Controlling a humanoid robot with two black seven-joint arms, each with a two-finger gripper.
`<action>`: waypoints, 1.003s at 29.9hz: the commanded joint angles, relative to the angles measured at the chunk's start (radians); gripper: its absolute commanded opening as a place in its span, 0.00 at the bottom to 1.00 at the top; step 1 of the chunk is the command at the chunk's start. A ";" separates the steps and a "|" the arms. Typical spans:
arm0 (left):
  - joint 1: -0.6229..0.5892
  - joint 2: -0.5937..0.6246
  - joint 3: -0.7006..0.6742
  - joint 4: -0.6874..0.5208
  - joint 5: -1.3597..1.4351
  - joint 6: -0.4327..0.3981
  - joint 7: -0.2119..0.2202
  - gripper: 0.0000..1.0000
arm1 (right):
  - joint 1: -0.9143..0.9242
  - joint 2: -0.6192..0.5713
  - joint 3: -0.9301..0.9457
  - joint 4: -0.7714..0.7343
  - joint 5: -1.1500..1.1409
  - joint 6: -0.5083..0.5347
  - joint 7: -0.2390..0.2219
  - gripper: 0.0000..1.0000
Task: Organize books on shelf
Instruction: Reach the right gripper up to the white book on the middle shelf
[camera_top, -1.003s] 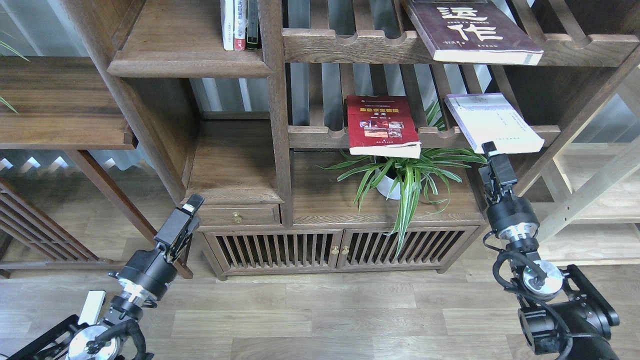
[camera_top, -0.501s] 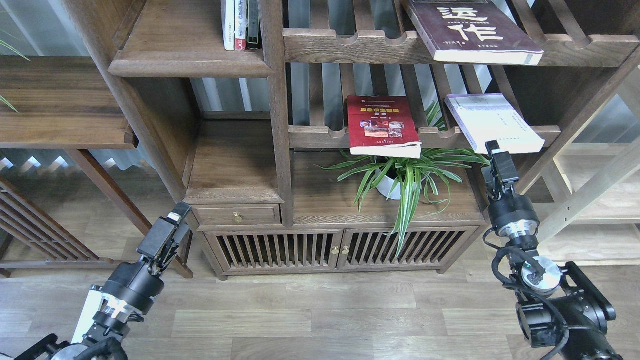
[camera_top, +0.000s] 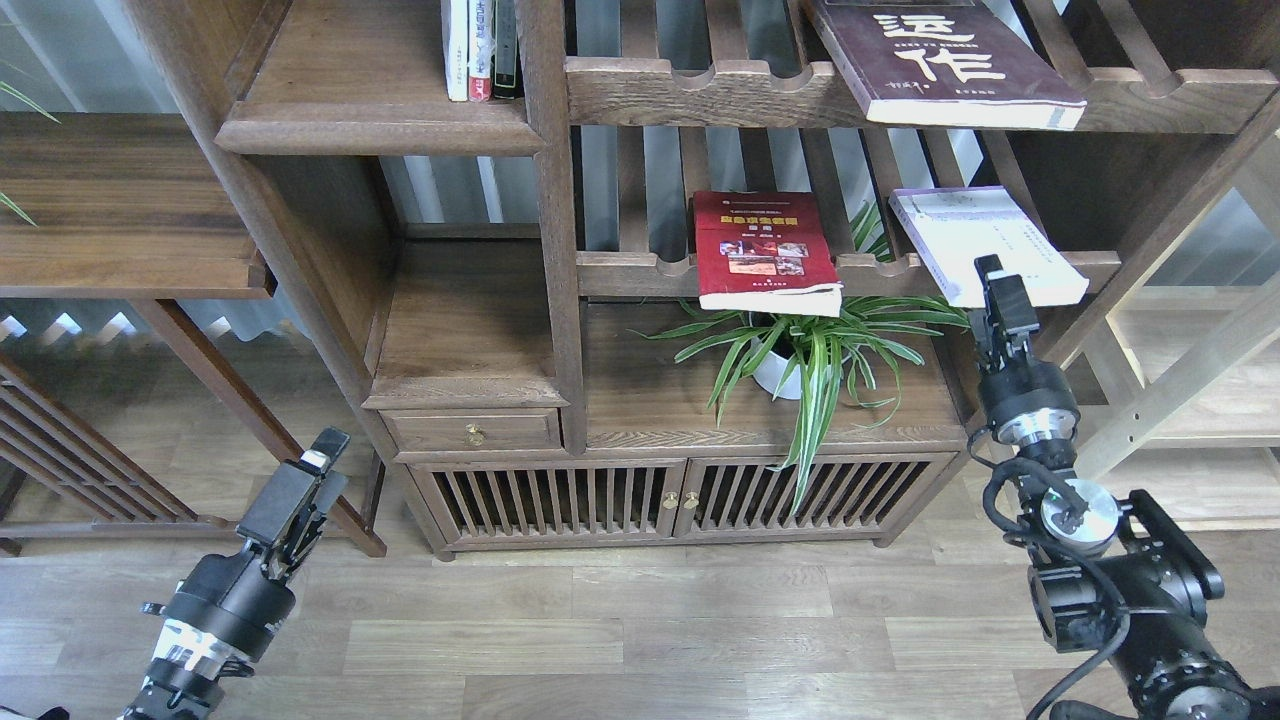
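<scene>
Maroon book (camera_top: 940, 62): top cut by the frame edge.
Right gripper (camera_top: 992, 272): seen end-on over the lavender-white book (camera_top: 985, 245); finger gap unreadable.
Plant pot (camera_top: 780, 372): mostly behind leaves, below the red book (camera_top: 765, 250).

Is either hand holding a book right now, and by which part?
The left hand holds nothing, low over the floor. The right hand is at the front edge of the pale lavender-white book; whether it grips cannot be told.

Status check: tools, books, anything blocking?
Right tool at lavender book, grip unclear. Left tool low, moving back. Plant under rack.
</scene>
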 joint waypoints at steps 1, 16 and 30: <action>0.016 0.000 -0.014 -0.018 0.000 0.000 0.001 0.99 | 0.007 -0.009 0.000 -0.007 -0.001 -0.017 0.000 1.00; 0.122 0.048 -0.061 -0.141 0.002 0.000 0.003 0.99 | 0.068 -0.015 -0.005 -0.100 -0.003 -0.142 -0.001 1.00; 0.196 0.094 -0.067 -0.141 0.002 0.000 0.003 0.99 | 0.113 -0.027 -0.014 -0.119 -0.004 -0.232 0.000 1.00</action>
